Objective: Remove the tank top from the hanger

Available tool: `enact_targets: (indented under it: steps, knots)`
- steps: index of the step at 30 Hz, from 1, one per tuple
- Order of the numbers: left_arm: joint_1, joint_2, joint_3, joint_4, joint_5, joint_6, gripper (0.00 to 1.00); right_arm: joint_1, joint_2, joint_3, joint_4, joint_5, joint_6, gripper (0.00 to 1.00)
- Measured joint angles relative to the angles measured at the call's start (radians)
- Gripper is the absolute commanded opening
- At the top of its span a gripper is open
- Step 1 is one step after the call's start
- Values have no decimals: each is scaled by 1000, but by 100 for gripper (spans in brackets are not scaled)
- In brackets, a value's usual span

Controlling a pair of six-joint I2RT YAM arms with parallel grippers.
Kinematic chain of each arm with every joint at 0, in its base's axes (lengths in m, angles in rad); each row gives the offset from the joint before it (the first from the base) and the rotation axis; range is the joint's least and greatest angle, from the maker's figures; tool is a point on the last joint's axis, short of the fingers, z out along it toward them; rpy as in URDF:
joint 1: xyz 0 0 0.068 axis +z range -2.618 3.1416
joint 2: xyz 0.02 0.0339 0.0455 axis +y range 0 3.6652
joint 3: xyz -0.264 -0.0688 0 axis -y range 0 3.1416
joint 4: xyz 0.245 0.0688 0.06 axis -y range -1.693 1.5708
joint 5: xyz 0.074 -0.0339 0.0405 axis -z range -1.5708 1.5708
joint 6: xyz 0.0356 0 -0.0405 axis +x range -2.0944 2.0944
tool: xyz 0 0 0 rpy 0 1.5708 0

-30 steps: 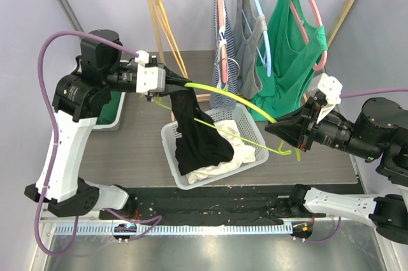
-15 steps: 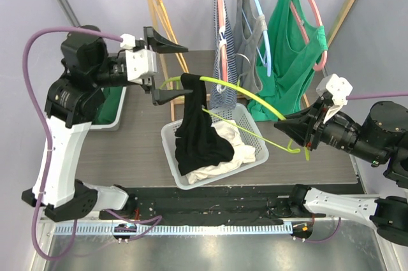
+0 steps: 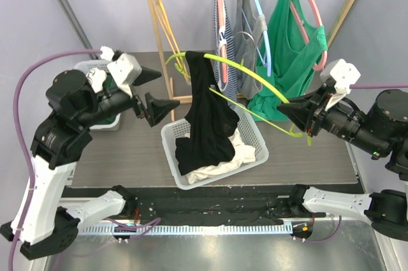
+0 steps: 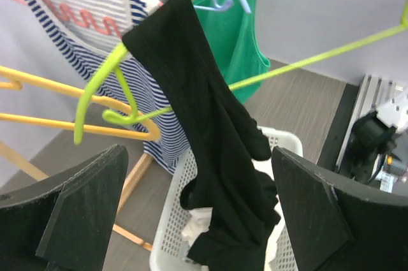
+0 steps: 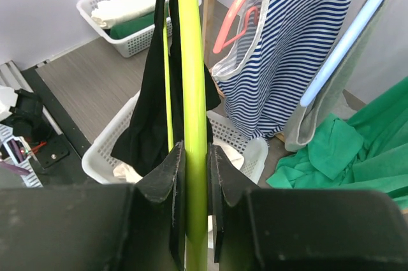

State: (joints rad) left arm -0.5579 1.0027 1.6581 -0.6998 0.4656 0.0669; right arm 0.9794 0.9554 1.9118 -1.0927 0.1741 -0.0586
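The black tank top (image 3: 207, 118) hangs by one strap from the far end of a yellow-green hanger (image 3: 255, 86). Its lower part sags into the white basket (image 3: 171, 162). My right gripper (image 3: 284, 113) is shut on the hanger's near arm; in the right wrist view both jaws press on the hanger (image 5: 191, 60) at the right gripper (image 5: 194, 156), with the tank top (image 5: 153, 111) beyond. My left gripper (image 3: 167, 87) stands open to the left of the top, apart from it. The left wrist view shows the left gripper (image 4: 197, 151) wide open, with the tank top (image 4: 210, 124) and hanger (image 4: 102, 86) ahead.
A wooden rack (image 3: 156, 22) at the back carries a striped top (image 3: 223, 48), a grey top (image 3: 248, 54) and a green top (image 3: 287, 60) on pink and blue hangers, with orange hangers (image 4: 57, 102) at its left. White cloth (image 3: 223, 162) lies in the basket. A second basket (image 5: 127, 13) sits far left.
My left gripper opened, let go of the tank top and drew back to the left. The right gripper lifted the hanger, and the top now hangs from its far end.
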Motion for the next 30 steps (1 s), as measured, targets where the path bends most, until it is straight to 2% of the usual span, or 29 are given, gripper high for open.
enact_targets:
  steps: [4, 8, 12, 16, 17, 18, 20, 25, 27, 28, 30]
  knots:
    - [-6, 87, 90, -27, -30, -86, 100, 0, 13, 0, 0, 8, -15, 1]
    - [-47, 149, 97, -16, -56, -124, 100, 0, 8, 0, 0, 8, -15, 1]
    - [-113, 182, 90, -9, -93, -139, 91, 0, -10, 0, 0, 8, -13, 1]
    - [-148, 198, 90, 14, -142, -146, 74, 0, -33, 0, 0, 8, -10, 1]
    - [-151, 200, 90, 19, -152, -148, 63, 0, -34, 0, 0, 7, -10, 1]
    - [-156, 201, 91, 26, -161, -148, 59, 0, -35, 0, 0, 7, -10, 1]
    - [-163, 207, 92, 45, -190, -157, 52, 0, -34, 0, 0, 6, -9, 1]
    - [-175, 235, 101, 91, -236, -168, 50, 0, -32, 0, 0, -1, -5, 1]
    - [-181, 247, 103, 107, -241, -168, 45, 0, -32, 0, 0, -3, 0, 1]
    - [-185, 254, 103, 113, -244, -168, 42, 0, -32, 0, 0, -4, 1, 1]
    - [-190, 266, 103, 124, -249, -167, 28, 0, -33, 0, 0, -4, 4, 1]
